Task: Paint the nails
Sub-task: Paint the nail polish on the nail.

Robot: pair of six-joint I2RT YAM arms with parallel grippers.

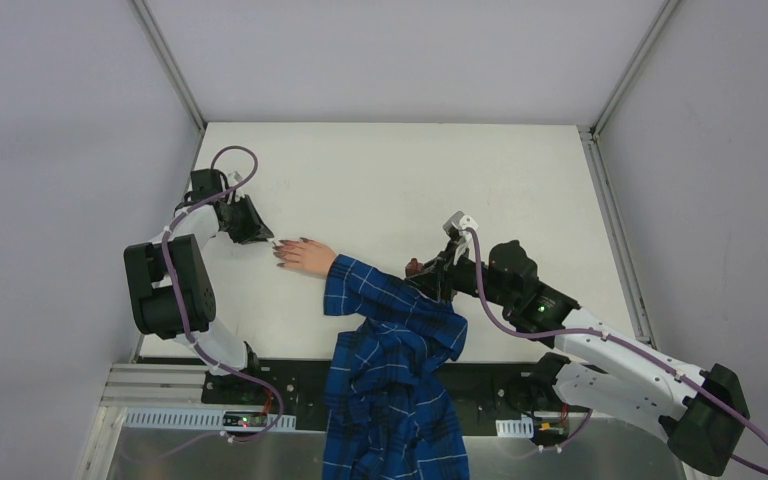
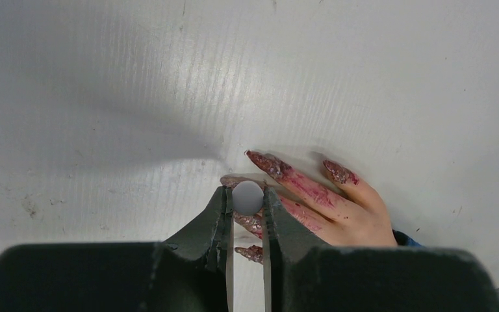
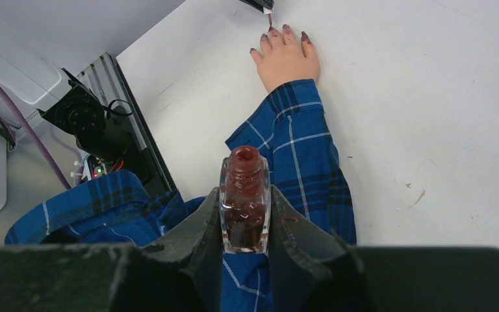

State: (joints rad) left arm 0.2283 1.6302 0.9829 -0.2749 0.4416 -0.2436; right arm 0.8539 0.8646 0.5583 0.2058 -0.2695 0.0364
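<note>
A pale hand (image 1: pixel 307 256) in a blue plaid sleeve (image 1: pixel 390 300) lies flat on the white table (image 1: pixel 410 180), fingers pointing left. Its nails (image 2: pixel 264 161) are long, dark reddish-purple and smeared, with polish streaked down the fingers (image 2: pixel 312 192). My left gripper (image 2: pixel 247 195) is shut on the white brush cap (image 2: pixel 247 200), hovering right over the fingertips, with the brush itself hidden below the cap. In the top view this left gripper (image 1: pixel 266 238) sits just left of the hand. My right gripper (image 3: pixel 245 195) is shut on the open polish bottle (image 3: pixel 244 170), above the sleeve (image 3: pixel 299 149).
The plaid shirt (image 1: pixel 390 410) drapes over the table's near edge onto the black base rail (image 1: pixel 290 385). A metal frame edge (image 1: pixel 615 230) runs along the table's right side. Grey walls enclose the table at the back and sides.
</note>
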